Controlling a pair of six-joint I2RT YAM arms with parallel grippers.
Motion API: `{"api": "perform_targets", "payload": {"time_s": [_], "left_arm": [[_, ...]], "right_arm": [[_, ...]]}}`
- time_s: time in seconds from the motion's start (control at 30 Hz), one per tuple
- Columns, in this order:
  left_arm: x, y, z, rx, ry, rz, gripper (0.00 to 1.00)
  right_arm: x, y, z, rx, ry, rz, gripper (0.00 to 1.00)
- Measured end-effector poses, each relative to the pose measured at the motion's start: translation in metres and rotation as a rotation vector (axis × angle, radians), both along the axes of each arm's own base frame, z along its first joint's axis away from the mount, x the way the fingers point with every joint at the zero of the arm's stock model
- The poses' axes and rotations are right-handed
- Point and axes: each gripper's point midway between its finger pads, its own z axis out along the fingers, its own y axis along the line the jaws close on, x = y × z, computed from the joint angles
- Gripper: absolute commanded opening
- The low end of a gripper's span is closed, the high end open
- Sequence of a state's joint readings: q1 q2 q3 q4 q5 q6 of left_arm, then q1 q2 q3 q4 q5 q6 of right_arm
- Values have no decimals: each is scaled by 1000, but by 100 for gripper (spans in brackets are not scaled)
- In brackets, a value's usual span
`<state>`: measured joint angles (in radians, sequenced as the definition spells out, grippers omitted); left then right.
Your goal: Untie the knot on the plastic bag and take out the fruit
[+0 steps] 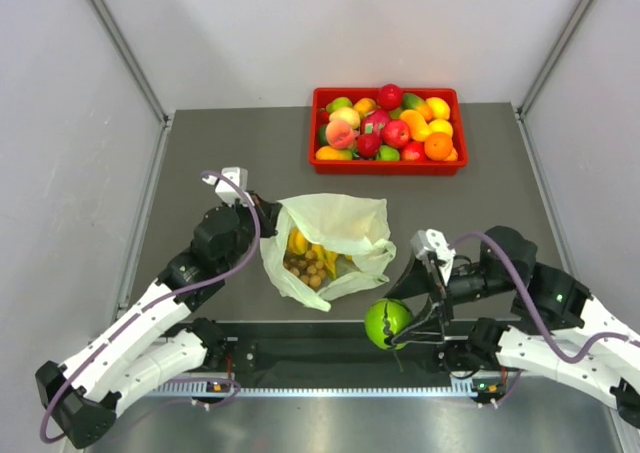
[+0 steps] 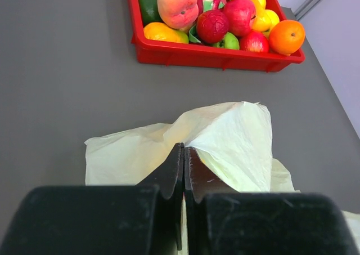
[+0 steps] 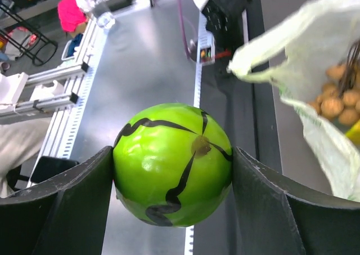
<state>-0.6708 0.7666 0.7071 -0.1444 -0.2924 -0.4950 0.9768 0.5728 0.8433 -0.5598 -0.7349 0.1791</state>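
**Bag open, green fruit in right jaws**

Dark grey bench (image 1: 200, 153) carries a red plastic tray (image 1: 385, 167) of mixed toy fruit (image 1: 397, 133) at its far side. Thin translucent pale green plastic bag (image 1: 340, 223) lies mid-bench, mouth open; left jaws pressed together on its left rim. Round green dark-striped toy fruit (image 1: 388, 323) is clamped between the right jaws at the near bench edge, just beside the bag. Yellow toy bananas (image 1: 299, 241) and small tan-brown berries (image 1: 310, 271) lie inside the bag

One plastic bag (image 1: 335, 223) mid-table and one red tray (image 1: 385, 168) at the far edge, its heaped fruit too crowded to count. One round green fruit (image 1: 388, 323) near right. In the bag there is one banana bunch (image 1: 300, 243) and one berry cluster (image 1: 308, 268). Two arms: left arm (image 1: 130, 333), right arm (image 1: 560, 348).
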Motion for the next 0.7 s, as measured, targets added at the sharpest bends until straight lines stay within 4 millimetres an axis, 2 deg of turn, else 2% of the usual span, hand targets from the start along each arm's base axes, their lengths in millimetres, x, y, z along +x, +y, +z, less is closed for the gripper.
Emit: {"api": "perform_targets", "payload": {"time_s": [0.1,0.17,0.3,0.43,0.53,0.6,0.7], "left_arm": [[-1,4,1,3,-5,12,0],[-2,6,4,5,-9,16,0],[-5,11,14,10,-26,24,0],[-5,13,25,13,-47,26,0],[-5,14,32,23,-60,24,0],[-3,13,38,37,-62,21,0],[3,9,57,66,-84,14,0]], "right_arm": [[1,1,18,41,-35,-3,0],[16,3,27,42,-63,-80,0],[80,-2,44,19,-134,-441,0],[138,-28,66,22,-204,-796,0],[173,-44,88,26,-240,-1001,0],[203,-53,103,16,-258,-1149,0],[251,-67,107,-37,-256,-1311,0]]}}
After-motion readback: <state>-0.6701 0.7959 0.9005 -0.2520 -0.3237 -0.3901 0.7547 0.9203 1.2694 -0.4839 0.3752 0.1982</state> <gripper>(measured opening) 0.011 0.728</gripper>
